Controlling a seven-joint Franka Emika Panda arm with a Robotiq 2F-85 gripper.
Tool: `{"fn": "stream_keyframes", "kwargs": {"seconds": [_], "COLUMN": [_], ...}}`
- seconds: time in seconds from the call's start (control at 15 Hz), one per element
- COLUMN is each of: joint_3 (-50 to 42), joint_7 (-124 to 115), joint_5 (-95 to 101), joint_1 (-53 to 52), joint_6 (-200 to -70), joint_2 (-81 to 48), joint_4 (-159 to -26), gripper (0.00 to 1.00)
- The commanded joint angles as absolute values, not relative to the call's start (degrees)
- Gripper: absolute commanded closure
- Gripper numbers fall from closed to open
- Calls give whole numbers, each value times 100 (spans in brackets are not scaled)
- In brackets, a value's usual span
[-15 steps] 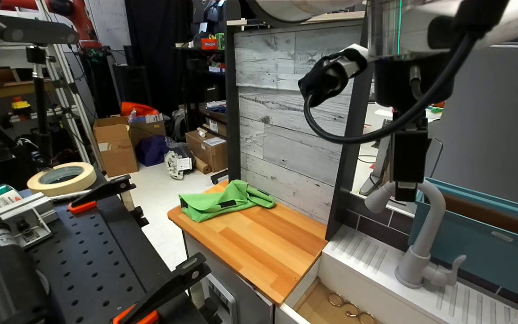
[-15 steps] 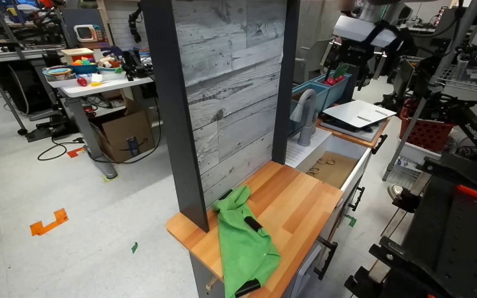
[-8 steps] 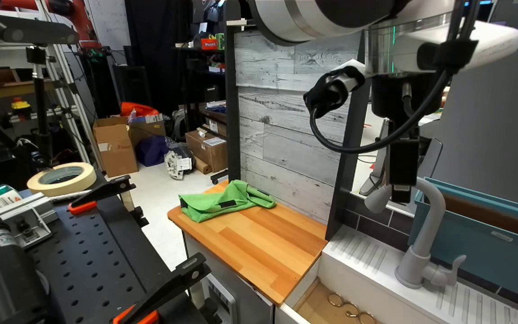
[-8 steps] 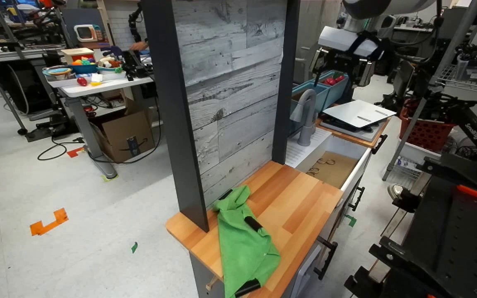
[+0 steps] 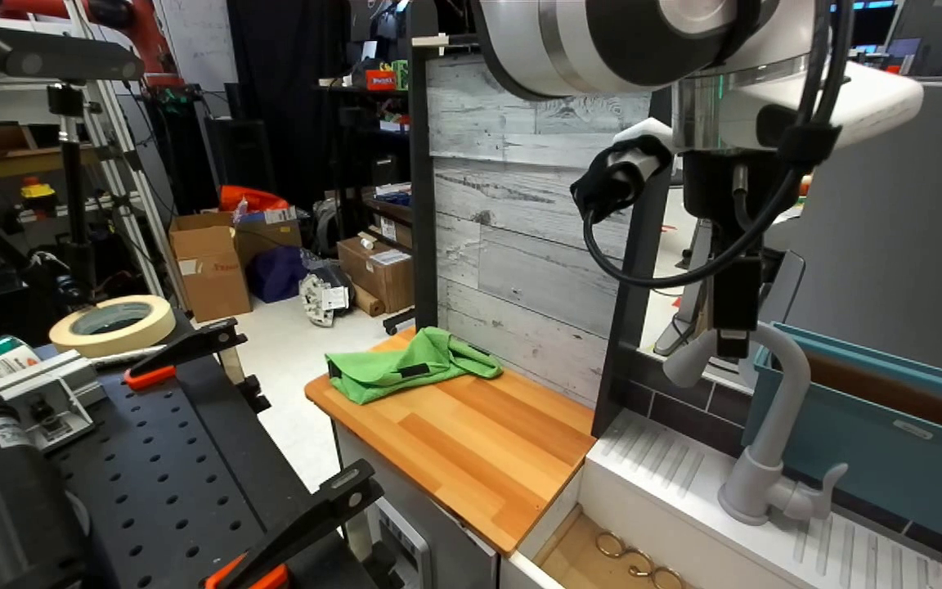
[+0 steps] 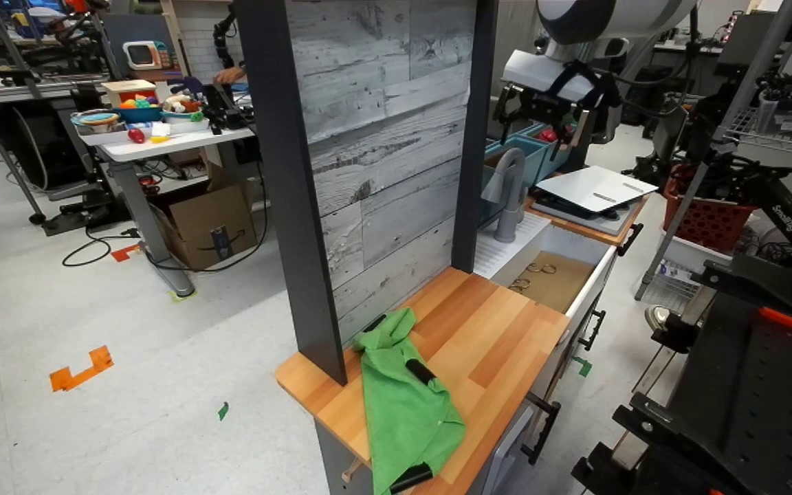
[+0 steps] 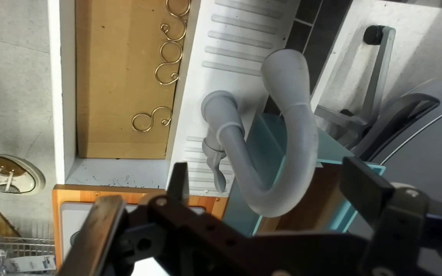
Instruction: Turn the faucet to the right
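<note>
The light grey faucet (image 5: 790,401) stands on the white ridged ledge (image 5: 667,458), its thick tube arching over in a hook. It shows in both exterior views (image 6: 513,196) and in the wrist view (image 7: 301,145). Its small side lever (image 7: 216,172) is at the base and also shows in an exterior view (image 5: 827,491). My gripper (image 7: 271,180) is open and empty. In the wrist view its fingers are wide apart, one on each side of the hook's bend. In both exterior views the gripper (image 5: 734,348) is around the height of the faucet's top or above it (image 6: 532,143); contact is not visible.
A teal bin (image 5: 872,442) stands right behind the faucet. A white-walled open drawer with several gold S-shaped wire hooks lies in front. A tall grey wood panel (image 5: 528,229) stands beside it. A white board (image 6: 595,187) and a green cloth (image 6: 406,412) lie on the counters.
My gripper has come down and moved across toward the faucet, leftward in the exterior view that shows the counter end. The faucet has not moved.
</note>
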State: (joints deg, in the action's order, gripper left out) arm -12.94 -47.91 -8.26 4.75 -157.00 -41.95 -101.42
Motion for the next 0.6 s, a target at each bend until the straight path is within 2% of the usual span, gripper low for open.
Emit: {"fn": "stream_keyframes", "kwargs": {"seconds": [0.0,0.27,0.33,0.4,0.53], "joint_3": [-1294,-1283,-1275,-1291,-1326], "joint_7": [-4941,-5164,-5200,-5216,-5201], "joint_5": [-1105,-1220,-1252,-1244,-1214], "joint_1": [457,473,481,472,452], "joint_6": [-15767,-15786,-15773,-15780,-15819], "joint_2": [-4599,-4880,-4936,-4989,-5036], "joint_4": [-9657,-9356,-9289,-9247,-9246], "gripper": [0,0,25,28,44]}}
